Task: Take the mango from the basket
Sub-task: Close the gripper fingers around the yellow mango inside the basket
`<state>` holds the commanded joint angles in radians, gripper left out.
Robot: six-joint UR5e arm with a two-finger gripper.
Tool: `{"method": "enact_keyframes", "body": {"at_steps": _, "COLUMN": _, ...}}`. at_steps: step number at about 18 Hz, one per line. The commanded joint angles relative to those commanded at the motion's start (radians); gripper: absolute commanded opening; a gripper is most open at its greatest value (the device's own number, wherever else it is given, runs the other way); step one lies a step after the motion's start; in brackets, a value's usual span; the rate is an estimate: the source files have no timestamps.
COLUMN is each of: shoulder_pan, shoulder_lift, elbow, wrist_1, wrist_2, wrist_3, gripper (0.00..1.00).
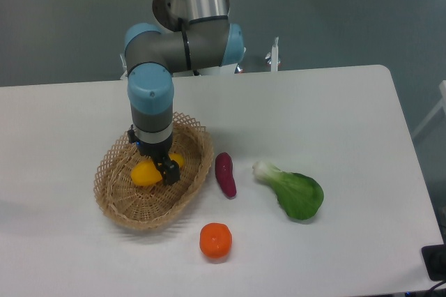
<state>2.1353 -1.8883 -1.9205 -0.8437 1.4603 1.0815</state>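
The mango [144, 173] lies in the middle of the tan wicker basket [115, 203] on the left of the table. Its yellow body shows on both sides of my gripper [162, 166], which has come left and down over its middle. One dark finger [169, 171] stands at the near side of the fruit; the other finger is hidden behind the wrist. The jaws look open and straddle the mango, which still rests on the basket floor.
A purple sweet potato [225, 174] lies just right of the basket. A green bok choy [295, 193] sits further right. A round orange fruit [215, 240] is near the front edge. The arm's base stands behind the table.
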Motion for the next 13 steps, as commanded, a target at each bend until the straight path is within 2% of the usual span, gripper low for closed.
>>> {"method": "enact_keyframes", "body": {"at_steps": 8, "shoulder_pan": -0.012, "shoulder_lift": -0.003, "elbow": -0.015, "wrist_1": -0.002, "wrist_2": 0.003, "wrist_3": -0.005, "gripper": 1.0}}
{"method": "enact_keyframes", "body": {"at_steps": 13, "shoulder_pan": -0.017, "shoulder_lift": -0.024, "elbow": -0.015, "wrist_1": 0.0, "wrist_2": 0.003, "wrist_3": -0.028, "gripper": 1.0}}
